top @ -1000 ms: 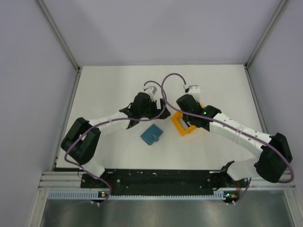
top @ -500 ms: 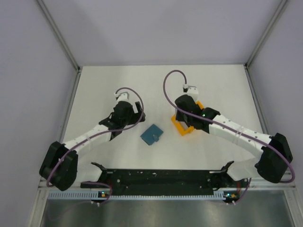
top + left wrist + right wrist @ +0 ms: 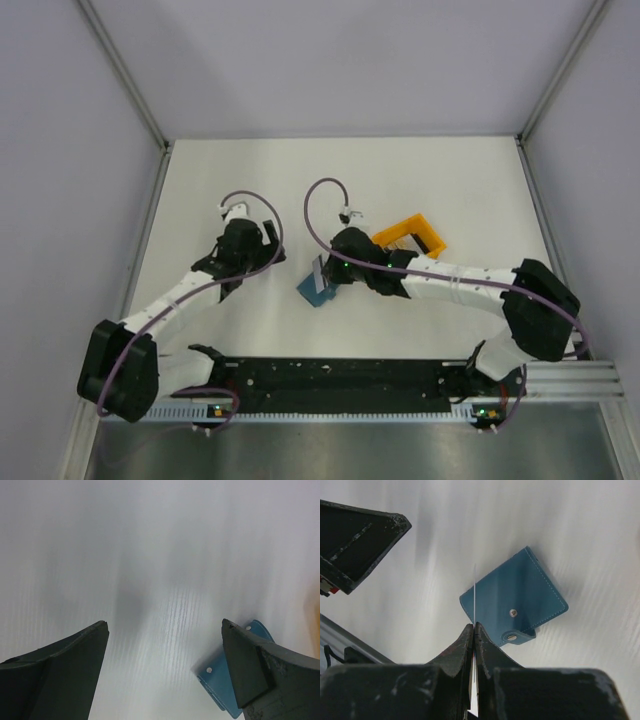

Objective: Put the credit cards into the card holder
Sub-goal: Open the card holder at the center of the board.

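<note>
The card holder [image 3: 316, 291] [image 3: 520, 597] is a teal-blue wallet lying folded on the white table, its snap tab undone. My right gripper [image 3: 326, 271] [image 3: 474, 625] hangs just above its right edge, shut on one credit card [image 3: 319, 271] [image 3: 475, 592]. That card shows edge-on as a thin pale line sticking out past the fingertips. My left gripper [image 3: 240, 268] [image 3: 165, 625] stands wide open to the left of the wallet with nothing between its fingers. A corner of the card holder [image 3: 220, 680] shows behind its right finger.
An orange open-frame rack [image 3: 410, 236] sits behind my right arm, to the right of the wallet. One dark finger of the left gripper [image 3: 357, 535] shows at the upper left of the right wrist view. Grey walls enclose the table.
My right arm swung left from the orange rack to above the wallet, carrying a card. The rack has shifted back and to the right. The left arm drew back to the left, still open.
</note>
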Tool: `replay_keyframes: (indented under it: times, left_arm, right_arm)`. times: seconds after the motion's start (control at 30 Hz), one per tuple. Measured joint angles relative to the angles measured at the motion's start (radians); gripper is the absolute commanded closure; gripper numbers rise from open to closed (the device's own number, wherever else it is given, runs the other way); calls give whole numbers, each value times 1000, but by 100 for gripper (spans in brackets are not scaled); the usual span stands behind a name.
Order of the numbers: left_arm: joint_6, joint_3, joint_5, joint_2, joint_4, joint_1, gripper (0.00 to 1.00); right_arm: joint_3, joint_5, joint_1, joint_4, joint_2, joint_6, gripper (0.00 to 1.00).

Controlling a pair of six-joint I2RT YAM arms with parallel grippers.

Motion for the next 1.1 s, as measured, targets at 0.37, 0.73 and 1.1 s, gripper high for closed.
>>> replay_keyframes:
  times: [0.37,0.73,1.1]
  left_arm:
    - [37,0,63,-6,-17,12,3]
    - [124,8,213,92,3,-5,7]
    - [172,49,261,145,30,-92,11]
  right_arm:
    - [-18,23,17,7,61,41,100]
    - [-113,68,17,-55,0,36,100]
    - [-203,77,-24,-61,-97,58,100]
